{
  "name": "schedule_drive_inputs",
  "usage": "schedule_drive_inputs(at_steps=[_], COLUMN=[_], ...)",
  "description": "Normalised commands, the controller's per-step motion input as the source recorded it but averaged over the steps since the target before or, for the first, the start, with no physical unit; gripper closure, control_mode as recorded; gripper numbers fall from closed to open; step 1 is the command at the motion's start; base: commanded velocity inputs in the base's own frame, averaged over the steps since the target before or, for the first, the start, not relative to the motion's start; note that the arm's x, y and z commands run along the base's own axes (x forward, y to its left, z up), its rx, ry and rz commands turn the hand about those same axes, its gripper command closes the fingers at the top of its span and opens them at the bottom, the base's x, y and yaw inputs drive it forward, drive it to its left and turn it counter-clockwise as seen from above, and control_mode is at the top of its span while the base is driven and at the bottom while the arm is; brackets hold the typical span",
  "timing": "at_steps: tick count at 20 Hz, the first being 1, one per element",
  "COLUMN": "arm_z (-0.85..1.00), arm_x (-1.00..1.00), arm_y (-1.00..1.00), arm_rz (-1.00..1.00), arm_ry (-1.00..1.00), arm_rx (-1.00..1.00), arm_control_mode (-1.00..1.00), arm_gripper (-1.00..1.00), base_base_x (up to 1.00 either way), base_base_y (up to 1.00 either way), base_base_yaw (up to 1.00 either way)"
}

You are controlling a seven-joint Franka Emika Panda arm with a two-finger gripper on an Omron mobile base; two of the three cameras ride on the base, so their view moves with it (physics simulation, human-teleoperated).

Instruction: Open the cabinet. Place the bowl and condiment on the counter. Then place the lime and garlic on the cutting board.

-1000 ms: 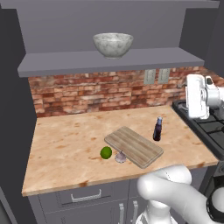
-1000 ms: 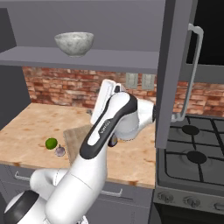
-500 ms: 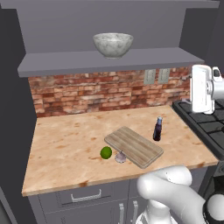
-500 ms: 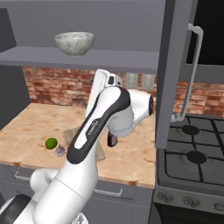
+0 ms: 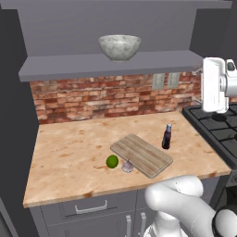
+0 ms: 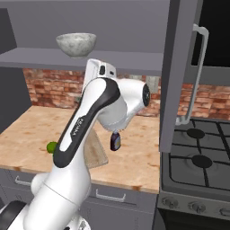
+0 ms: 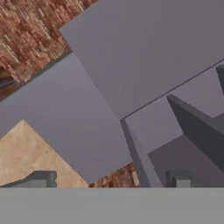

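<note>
Grey cabinet [image 7: 144,57] panels ahead of my gripper [image 7: 109,179], jaws spread wide, holding nothing. Bowl [image 5: 119,47] sits on the open shelf, condiment [image 5: 166,136] on the counter [image 5: 69,157].

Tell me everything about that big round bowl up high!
The round, deep, marbled grey-white stone-look bowl sits upright on the grey shelf of the opened upper cabinet, above the red brick wall. Its rim is wide and its base narrower. It looks empty from here, though its inside is mostly hidden. Nothing touches it except the shelf beneath.
</note>
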Motion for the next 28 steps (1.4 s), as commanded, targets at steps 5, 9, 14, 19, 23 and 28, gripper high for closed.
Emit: schedule_drive_inputs(at_steps=[5, 9, 14, 19, 23, 28], arm_z=[0.21, 0.19, 0.29, 0.35, 0.34, 0.16], arm_x=[0.0, 0.0, 0.0, 0.0, 0.0, 0.0], arm_y=[0.35, 0.32, 0.22, 0.11, 0.06, 0.06], arm_rz=[0.0, 0.0, 0.0, 0.0, 0.0, 0.0], arm_ry=[-0.04, -0.07, -0.11, -0.14, -0.15, -0.13], arm_rx=[-0.11, -0.15, -0.17, -0.17, -0.17, -0.17], arm_control_mode=[-1.0, -1.0, -1.0, -1.0, -1.0, -1.0], arm_gripper=[-1.0, -1.0, -1.0, -1.0, -1.0, -1.0], base_base_x=[0.0, 0.0, 0.0, 0.0, 0.0, 0.0], base_base_y=[0.0, 0.0, 0.0, 0.0, 0.0, 0.0], base_base_yaw=[0.0, 0.0, 0.0, 0.0, 0.0, 0.0])
